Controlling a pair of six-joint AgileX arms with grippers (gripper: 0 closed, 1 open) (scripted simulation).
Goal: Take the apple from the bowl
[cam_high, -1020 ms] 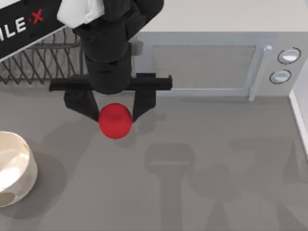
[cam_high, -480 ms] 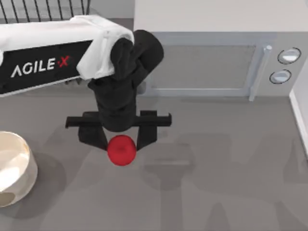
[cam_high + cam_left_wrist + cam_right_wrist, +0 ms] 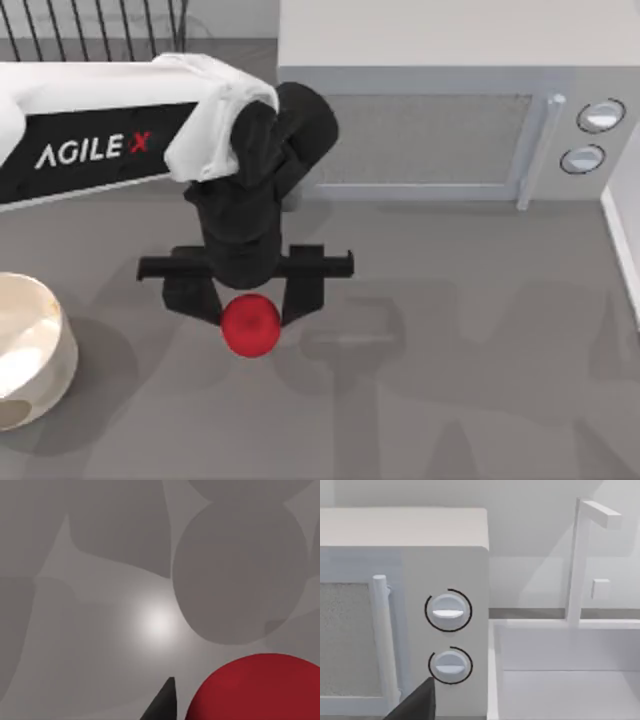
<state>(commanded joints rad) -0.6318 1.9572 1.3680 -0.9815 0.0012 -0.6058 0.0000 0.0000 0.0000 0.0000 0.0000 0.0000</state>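
Observation:
My left gripper (image 3: 250, 305) hangs over the grey table near the middle-left, shut on the red apple (image 3: 250, 325), which sits between its two black fingers. The left wrist view has the apple (image 3: 260, 687) close up, with one dark fingertip (image 3: 165, 702) beside it and its round shadow on the table beneath. The cream-white bowl (image 3: 45, 320) stands at the table's left edge, well left of the gripper and holding nothing that I can see. One dark finger (image 3: 417, 702) of my right gripper shows at the edge of the right wrist view.
A white microwave (image 3: 440, 120) with two round knobs (image 3: 600, 115) stands along the back, behind the left arm. A wire rack (image 3: 90, 25) is at the back left. A white sink basin with a faucet (image 3: 580, 565) lies right of the microwave.
My left gripper has carried the apple toward the front of the table and lower, slightly rightward. The bowl has stayed put.

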